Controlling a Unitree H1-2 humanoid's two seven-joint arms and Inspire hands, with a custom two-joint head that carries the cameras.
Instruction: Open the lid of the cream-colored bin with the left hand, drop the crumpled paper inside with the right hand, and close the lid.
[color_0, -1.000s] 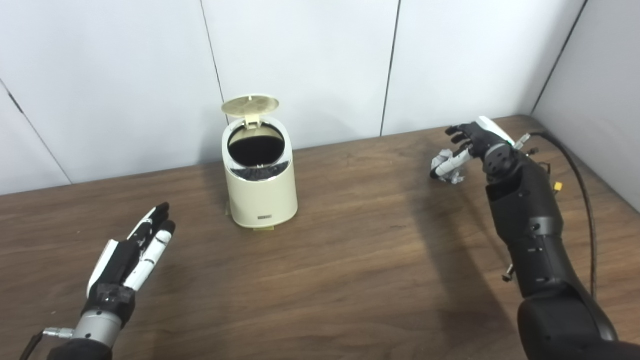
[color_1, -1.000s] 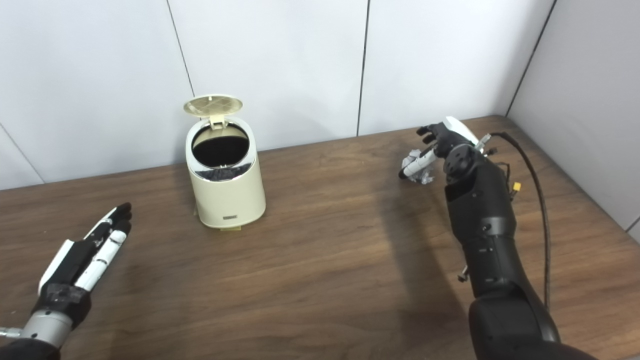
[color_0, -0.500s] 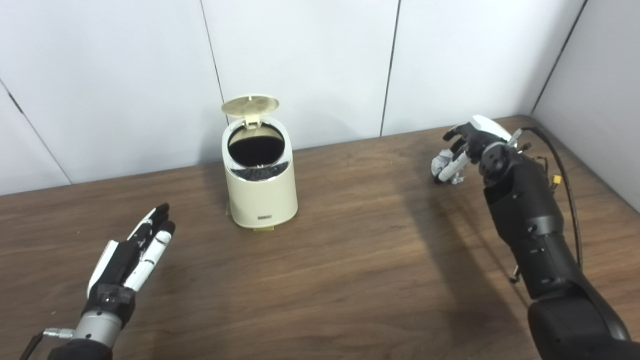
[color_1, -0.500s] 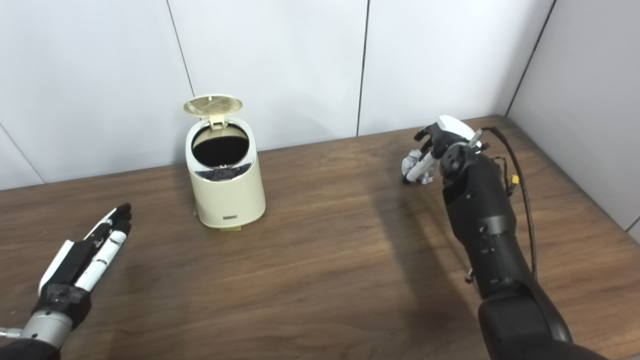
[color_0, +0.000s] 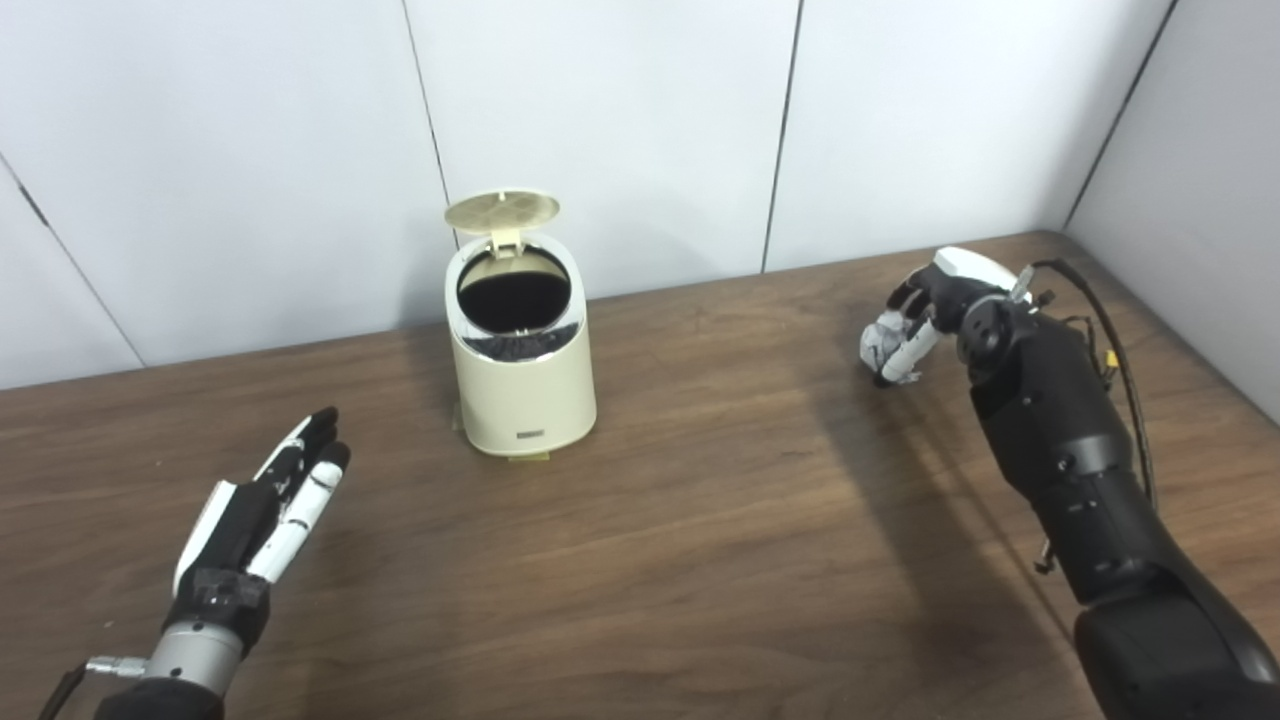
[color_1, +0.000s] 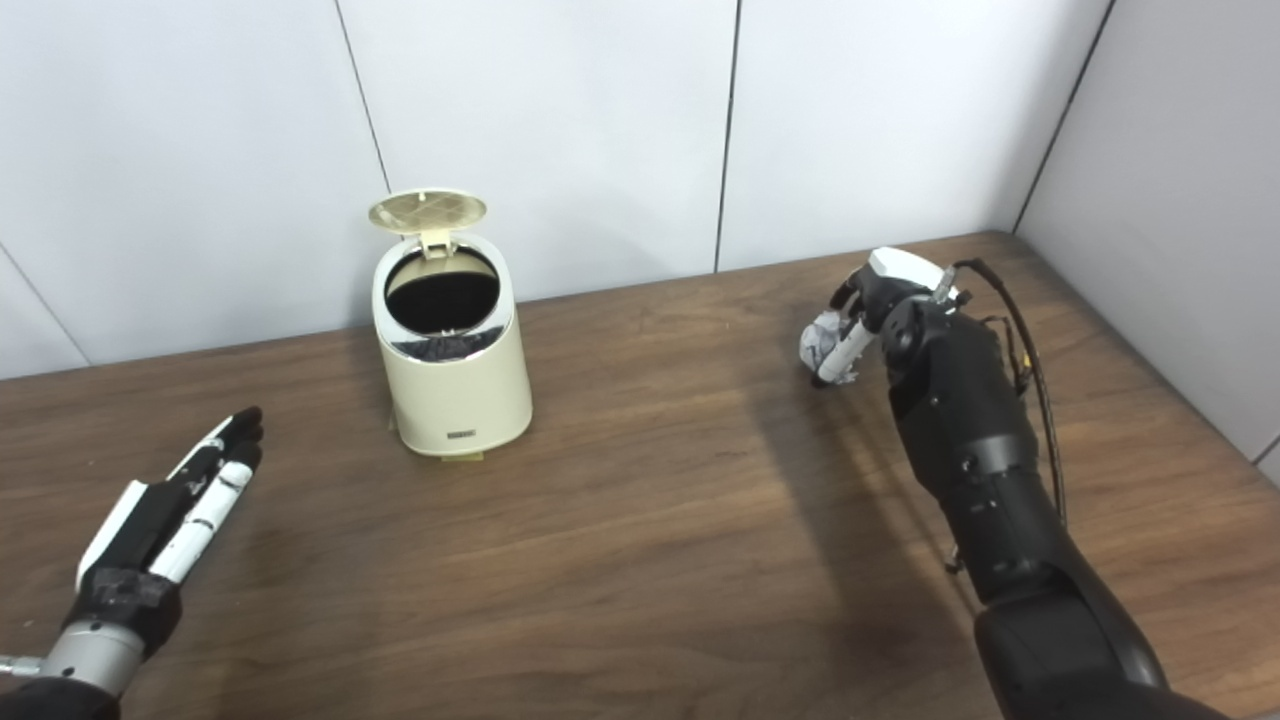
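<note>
Your right hand (color_0: 925, 305), in the upper right of the frame, has its fingers curled around the crumpled paper (color_0: 882, 335), pinching it just above the bench (color_0: 700, 520). The cream-colored bin (color_0: 520, 345) stands in the upper middle, close to the white wall panels (color_0: 600, 120), with its lid (color_0: 502, 210) tipped up and back on its hinge so the dark opening faces you. A wide stretch of bare wood lies between the paper and the bin. Your left hand (color_0: 265, 510) rests at the lower left, fingers straight and spread, holding nothing, well apart from the bin. A black cable (color_0: 1125, 340) loops beside your right forearm near the right-hand wall.
</note>
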